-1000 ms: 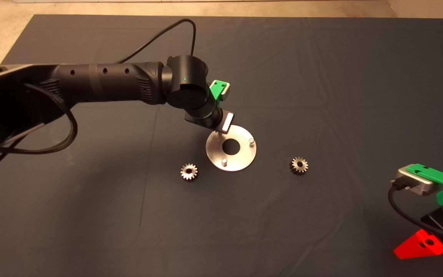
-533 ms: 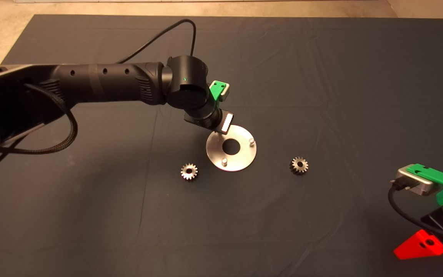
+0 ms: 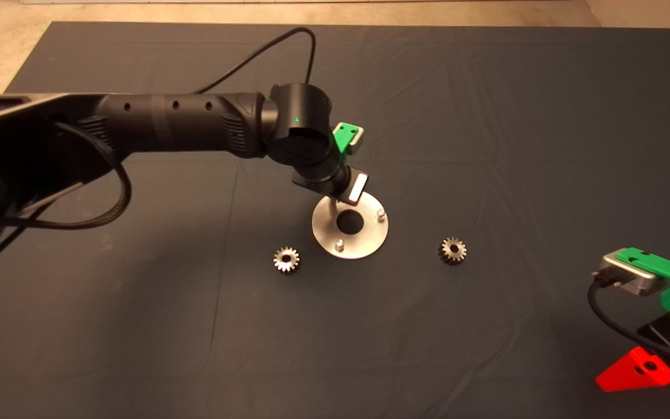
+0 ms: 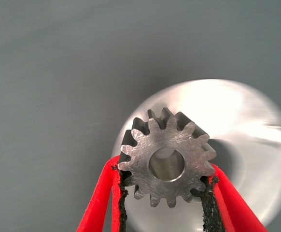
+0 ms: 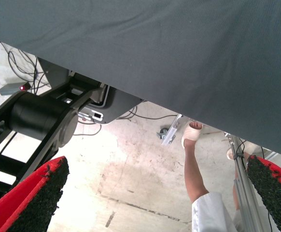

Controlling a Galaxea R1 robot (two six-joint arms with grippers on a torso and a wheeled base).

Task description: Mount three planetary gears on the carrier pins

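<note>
right gripper (image 3: pixel 637 372) parked at near right edge of the mat (image 3: pixel 486 116), fingers spread wide. two loose planetary gears (image 3: pixel 286 259) (image 3: pixel 453 250) flat on mat, either side of the carrier disc (image 3: pixel 364 244). left gripper (image 4: pixel 164 193) above disc's far edge, clamped on third gear (image 4: pixel 167 162); two carrier pins (image 3: pixel 339 244) (image 3: pixel 380 214) bare.

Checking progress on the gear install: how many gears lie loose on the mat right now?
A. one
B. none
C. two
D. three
C: the head view shows one gear left of the disc and another right of it on the mat, while the left gripper holds the third gear over the disc.
</note>
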